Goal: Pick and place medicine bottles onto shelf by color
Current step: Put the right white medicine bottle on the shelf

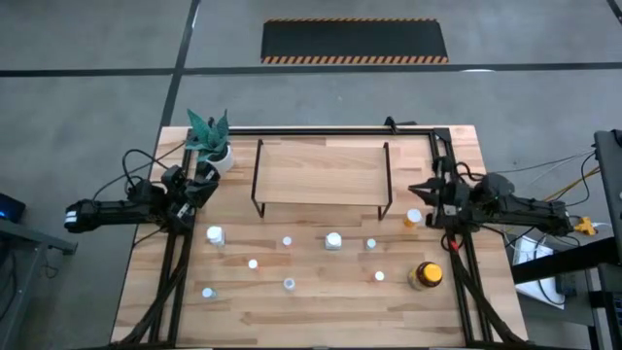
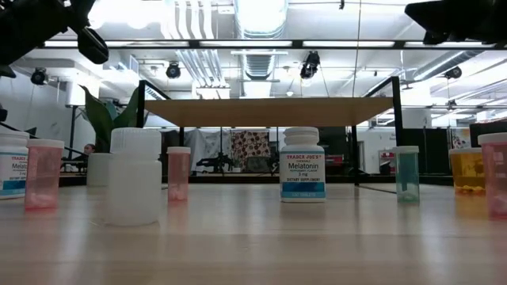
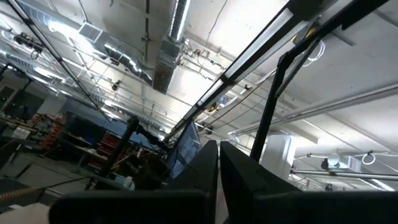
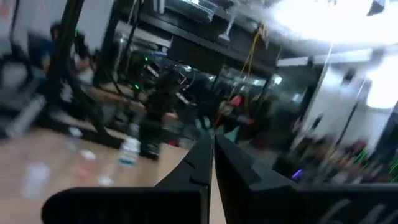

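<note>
Both end effectors, left (image 3: 217, 180) and right (image 4: 211, 168), pressed together, empty; ten bottles (image 1: 333, 240) on the counter (image 1: 321, 311), tiniest caps indistinct; shelf (image 1: 321, 171) bare.

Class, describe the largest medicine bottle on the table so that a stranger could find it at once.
Start at the wooden shelf across the table's far half, then go to the table's near right corner. There stands the amber bottle, near the right arm's base. It is far bigger than the tiny bottles around it and alone has a yellow cap.

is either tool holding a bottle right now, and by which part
Nothing is held. The left tool and right tool are both shut with nothing between their fingers, raised at the table's sides.
</note>
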### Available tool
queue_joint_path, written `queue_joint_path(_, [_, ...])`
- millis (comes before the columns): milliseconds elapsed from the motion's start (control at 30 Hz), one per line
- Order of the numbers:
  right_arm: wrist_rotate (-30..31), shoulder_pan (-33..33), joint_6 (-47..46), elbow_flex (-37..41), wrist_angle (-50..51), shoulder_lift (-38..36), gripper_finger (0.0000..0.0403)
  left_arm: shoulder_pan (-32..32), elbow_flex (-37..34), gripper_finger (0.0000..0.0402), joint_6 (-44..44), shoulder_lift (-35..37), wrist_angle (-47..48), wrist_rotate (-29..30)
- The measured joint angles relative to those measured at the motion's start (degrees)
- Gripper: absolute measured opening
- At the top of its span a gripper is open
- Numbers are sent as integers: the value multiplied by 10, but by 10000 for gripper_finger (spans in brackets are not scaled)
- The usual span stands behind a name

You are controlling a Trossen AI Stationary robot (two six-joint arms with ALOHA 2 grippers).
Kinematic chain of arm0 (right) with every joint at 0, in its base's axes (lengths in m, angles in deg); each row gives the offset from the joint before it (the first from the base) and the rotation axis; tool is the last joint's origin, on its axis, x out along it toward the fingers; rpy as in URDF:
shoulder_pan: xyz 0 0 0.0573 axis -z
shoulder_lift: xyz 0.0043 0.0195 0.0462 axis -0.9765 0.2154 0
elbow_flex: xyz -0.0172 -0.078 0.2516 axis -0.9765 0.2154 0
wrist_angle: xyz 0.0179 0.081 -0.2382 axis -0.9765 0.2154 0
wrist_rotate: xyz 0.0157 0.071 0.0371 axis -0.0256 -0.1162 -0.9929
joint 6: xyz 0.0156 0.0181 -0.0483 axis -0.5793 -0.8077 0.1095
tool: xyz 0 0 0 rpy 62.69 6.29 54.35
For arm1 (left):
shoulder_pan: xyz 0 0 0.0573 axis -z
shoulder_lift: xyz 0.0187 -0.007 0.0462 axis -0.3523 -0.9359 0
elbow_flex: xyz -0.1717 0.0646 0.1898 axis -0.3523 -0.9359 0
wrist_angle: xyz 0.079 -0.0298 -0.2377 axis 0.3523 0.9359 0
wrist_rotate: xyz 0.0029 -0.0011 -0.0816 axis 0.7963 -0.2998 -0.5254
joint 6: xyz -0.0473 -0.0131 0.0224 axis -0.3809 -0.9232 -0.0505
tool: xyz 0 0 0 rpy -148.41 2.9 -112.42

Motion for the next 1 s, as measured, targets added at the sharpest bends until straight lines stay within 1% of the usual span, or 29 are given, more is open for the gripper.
queue_joint_path(133, [0, 0, -101, 0, 0, 0, 9, 0, 0, 1, 1, 0, -4, 0])
queue_joint_path(367, [-3, 0, -207, 0, -21, 0, 9, 0, 0, 1, -1, 0, -13, 0])
queue_joint_path(467, [-18, 0, -235, 0, -19, 2, 9, 0, 0, 1, -9, 0, -14, 2])
queue_joint_path(600, [-19, 0, -262, 0, -19, 4, 9, -1, 10, 1, 1, 0, -19, 34])
queue_joint_path(700, [-19, 0, -276, 0, -19, 4, 9, -1, 48, 1, 2, -16, -11, 32])
queue_joint_path(767, [-19, 0, -283, 0, -19, 4, 9, -1, 78, 0, 3, -40, 7, 32])
queue_joint_path(1000, [-19, 0, -280, 0, -12, 4, 9, -1, 229, 0, 15, -170, 144, 31])
